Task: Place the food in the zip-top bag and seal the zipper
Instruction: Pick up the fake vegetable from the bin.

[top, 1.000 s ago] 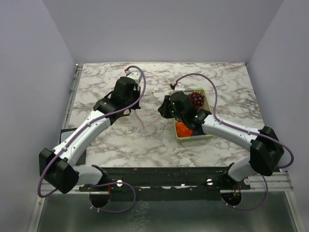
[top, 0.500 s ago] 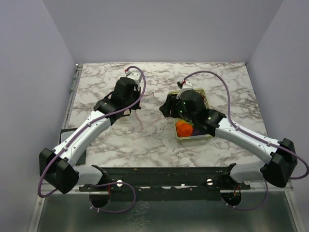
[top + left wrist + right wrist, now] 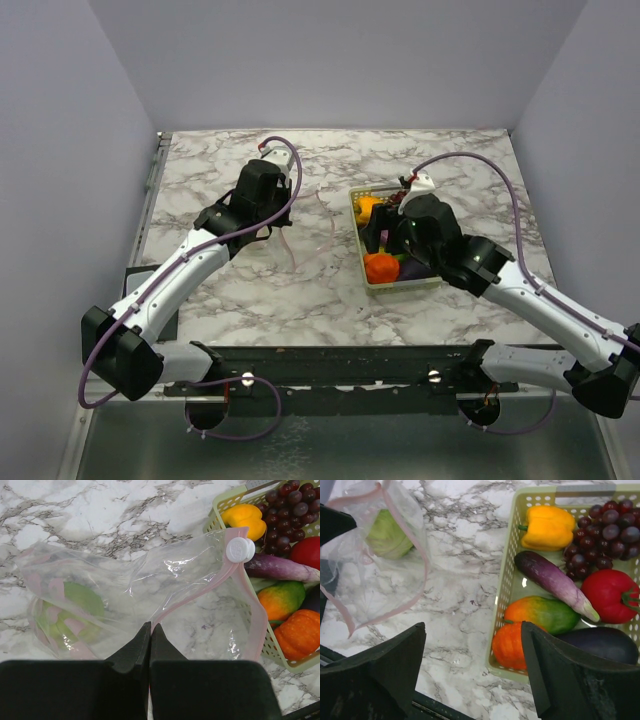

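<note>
The clear zip-top bag (image 3: 165,570) lies on the marble with its mouth toward the basket, and a green piece of food (image 3: 75,605) is inside it. My left gripper (image 3: 150,628) is shut on the pinkish zipper (image 3: 200,592) strip, below its white slider (image 3: 239,549). My right gripper (image 3: 472,630) is open and empty above the basket's left wall. More food is in the basket: yellow pepper (image 3: 547,527), dark red grapes (image 3: 602,530), pale purple eggplant (image 3: 552,582), a red piece (image 3: 610,595), an orange-green mango (image 3: 542,612), an orange pumpkin (image 3: 507,645) and a dark eggplant (image 3: 600,645).
The yellow-green mesh basket (image 3: 362,262) stands right of centre on the marble table (image 3: 200,180), just right of the bag's mouth. Grey walls close in the table on three sides. A black rail runs along the near edge.
My right arm has drawn back to the right, from the bag's mouth to over the basket, and its jaws have opened. The left arm has held still on the bag.
</note>
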`<state>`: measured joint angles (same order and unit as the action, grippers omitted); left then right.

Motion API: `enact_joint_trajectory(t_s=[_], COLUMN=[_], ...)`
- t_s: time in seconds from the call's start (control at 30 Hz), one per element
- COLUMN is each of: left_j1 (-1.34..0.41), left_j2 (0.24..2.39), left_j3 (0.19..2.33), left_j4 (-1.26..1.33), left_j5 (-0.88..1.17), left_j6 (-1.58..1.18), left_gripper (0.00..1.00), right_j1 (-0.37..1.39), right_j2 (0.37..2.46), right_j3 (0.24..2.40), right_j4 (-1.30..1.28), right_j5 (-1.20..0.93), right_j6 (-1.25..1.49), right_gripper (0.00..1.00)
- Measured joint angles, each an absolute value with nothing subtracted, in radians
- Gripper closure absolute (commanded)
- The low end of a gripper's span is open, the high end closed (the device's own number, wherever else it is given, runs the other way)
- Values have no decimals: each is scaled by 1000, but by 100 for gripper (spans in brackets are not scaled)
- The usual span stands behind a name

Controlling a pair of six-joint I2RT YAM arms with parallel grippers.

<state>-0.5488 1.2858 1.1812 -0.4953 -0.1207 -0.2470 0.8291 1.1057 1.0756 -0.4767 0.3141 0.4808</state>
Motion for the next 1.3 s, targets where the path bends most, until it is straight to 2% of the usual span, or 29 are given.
enact_joint_trajectory(t_s=[0.13,0.33,1.3], left_j1=[-549,-549,-549], left_j2=[1286,1286,1281], left_j3=[1181,1181,1172], left_j4=[-495,-495,-495], left_j5=[-121,-121,-121], left_j6=[-247,-247,-247], left_gripper=[100,100,100], right_j1=[829,829,790], right_j2=[1092,1109,1288], right_j3=[1060,1012,902], right_j4=[-540,-609,-591], right_j5=[332,335,312], right_j6=[489,501,505], right_gripper=[6,3,2])
